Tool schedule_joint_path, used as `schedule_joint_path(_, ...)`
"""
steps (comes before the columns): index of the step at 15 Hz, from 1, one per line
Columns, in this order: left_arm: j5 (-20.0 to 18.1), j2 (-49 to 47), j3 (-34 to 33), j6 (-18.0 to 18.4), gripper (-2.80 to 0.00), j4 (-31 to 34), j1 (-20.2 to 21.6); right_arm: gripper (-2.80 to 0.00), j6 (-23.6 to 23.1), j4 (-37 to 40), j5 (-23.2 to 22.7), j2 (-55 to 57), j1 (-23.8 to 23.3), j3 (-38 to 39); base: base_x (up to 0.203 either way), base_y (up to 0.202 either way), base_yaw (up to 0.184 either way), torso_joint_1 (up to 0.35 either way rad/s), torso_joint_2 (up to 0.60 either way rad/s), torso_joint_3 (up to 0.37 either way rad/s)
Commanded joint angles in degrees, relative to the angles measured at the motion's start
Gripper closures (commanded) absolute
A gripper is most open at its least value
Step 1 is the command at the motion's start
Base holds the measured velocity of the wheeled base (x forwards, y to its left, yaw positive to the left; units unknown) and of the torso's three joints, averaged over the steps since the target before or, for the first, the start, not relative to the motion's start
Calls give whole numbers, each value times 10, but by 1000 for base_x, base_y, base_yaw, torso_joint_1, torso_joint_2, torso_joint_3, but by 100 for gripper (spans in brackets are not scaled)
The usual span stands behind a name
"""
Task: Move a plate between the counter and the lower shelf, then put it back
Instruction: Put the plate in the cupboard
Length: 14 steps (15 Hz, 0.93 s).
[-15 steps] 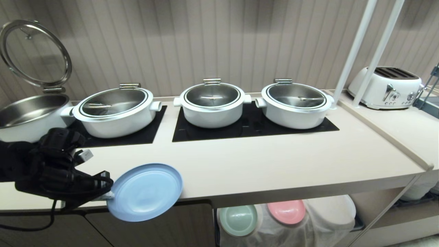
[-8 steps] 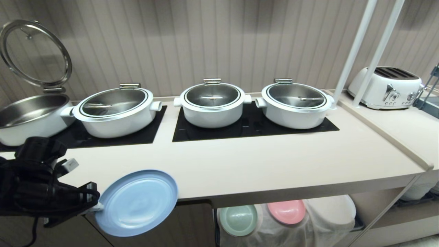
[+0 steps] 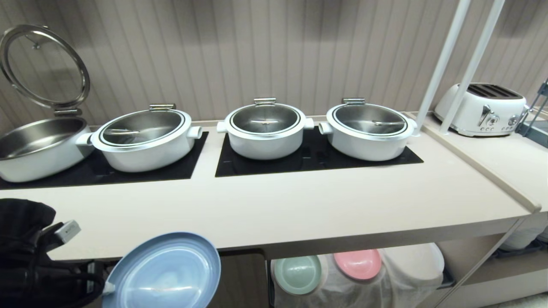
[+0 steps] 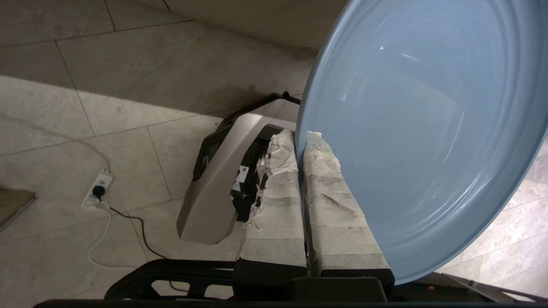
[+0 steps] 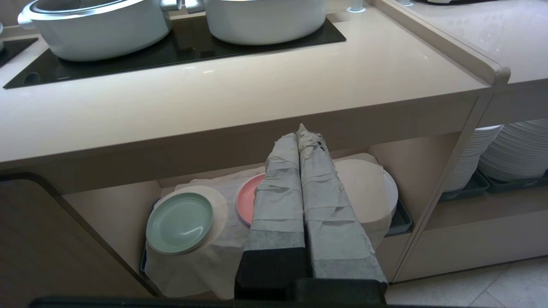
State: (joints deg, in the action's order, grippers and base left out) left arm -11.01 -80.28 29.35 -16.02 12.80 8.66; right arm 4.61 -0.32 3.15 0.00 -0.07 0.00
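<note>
The light-blue plate [image 3: 165, 273] hangs tilted in the air in front of the counter [image 3: 299, 205], below its front edge, at the lower left of the head view. My left gripper [image 3: 105, 288] is shut on the plate's rim. In the left wrist view the taped fingers [image 4: 274, 188] pinch the edge of the plate [image 4: 419, 128] over the floor. The lower shelf [image 3: 406, 261] with its white cloth is under the counter to the right. My right gripper [image 5: 299, 130] is shut and empty, parked in front of the lower shelf [image 5: 111, 201].
Three lidded white pots [image 3: 265, 128] and one open pot [image 3: 38, 147] stand on the black cooktop panels. A mint-green plate [image 3: 297, 273] and a pink plate [image 3: 357, 263] lie on the shelf cloth. A white toaster [image 3: 481, 109] stands at the far right. White plate stacks [image 5: 513, 149] fill the neighbouring recess.
My left arm has pulled back from the counter with the plate in its grip. The plate has moved back from the counter's edge at about the same height. The right arm has kept still.
</note>
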Motion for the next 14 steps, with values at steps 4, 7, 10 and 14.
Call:
schedule_joint_path(4, -5, 76, -23, 12, 0, 71, -1, 0, 1, 0, 0, 0, 0, 0, 0, 0, 0, 0, 0, 0)
schedule_joint_path(7, -21, 92, -24, 13, 0, 101, 0, 0, 1, 0, 0, 0, 0, 0, 0, 0, 0, 0, 0, 0)
schedule_joint_path(10, -23, 92, -24, 13, 0, 103, 2, 0, 1, 0, 0, 0, 0, 0, 0, 0, 0, 0, 0, 0)
schedule_joint_path(14, -30, 100, -24, 13, 0, 130, 2, 0, 1, 0, 0, 0, 0, 0, 0, 0, 0, 0, 0, 0)
